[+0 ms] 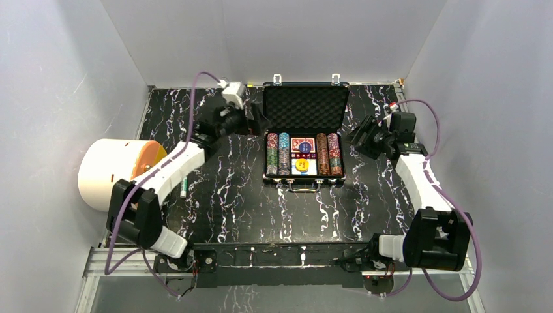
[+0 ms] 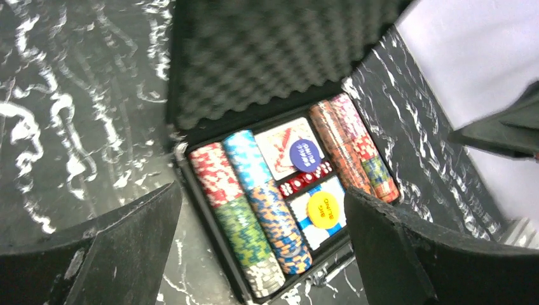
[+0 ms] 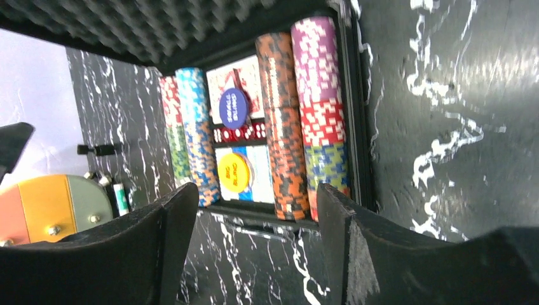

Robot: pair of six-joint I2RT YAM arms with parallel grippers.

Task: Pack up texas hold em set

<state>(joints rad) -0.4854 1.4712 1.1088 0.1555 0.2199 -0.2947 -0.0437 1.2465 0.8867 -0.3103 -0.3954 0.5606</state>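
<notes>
Briefcase [image 1: 304, 104] lies open on the black marbled table [image 1: 235, 195], toward the far wall, with its foam-lined lid upright. Poker chips [image 2: 254, 210] fill rows down both sides of the tray. Card decks [image 2: 276, 147] sit in the middle under a blue small-blind button [image 2: 304, 155] and a yellow big-blind button [image 2: 324, 209], with red dice [image 2: 305, 181] between. Left gripper [image 1: 255, 121] hangs beside the lid's left edge, jaws spread wide, holding nothing. Right gripper [image 1: 357, 135] hangs just off the case's right side, jaws apart, empty. White drum [image 1: 111, 173] sits at far left.
</notes>
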